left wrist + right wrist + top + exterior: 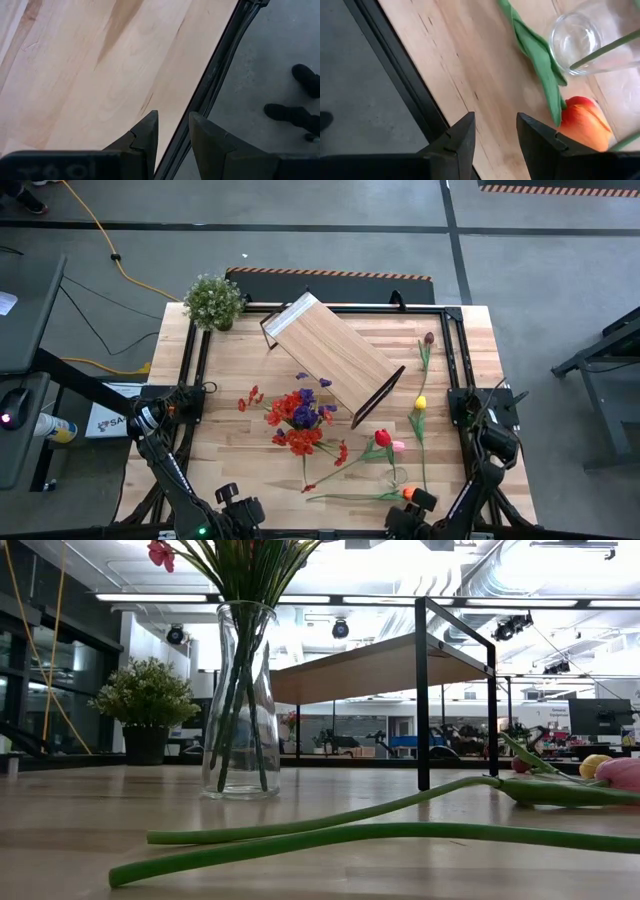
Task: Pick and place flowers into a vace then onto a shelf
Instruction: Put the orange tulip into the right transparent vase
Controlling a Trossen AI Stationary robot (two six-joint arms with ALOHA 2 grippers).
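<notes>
A clear glass vase (240, 700) stands on its base mid-table, holding red and purple flowers (300, 418). Loose tulips lie flat to its right: red (383, 438), orange (408, 493), yellow (420, 403) and dark maroon (429, 338); the pink one stands in a second clear glass vase. The shelf (335, 360) stands on its black legs, set diagonally behind the vase. My left gripper (172, 135) hovers open over the table's near edge. My right gripper (495, 135) is open above the near edge, beside the orange tulip (582, 122) and apart from it.
A bushy potted plant (213, 300) stands at the far left corner. Long green stems (380, 832) lie across the near part of the table. A black frame (455, 360) borders the tabletop. A person's shoes (300, 95) show on the floor beyond the near edge.
</notes>
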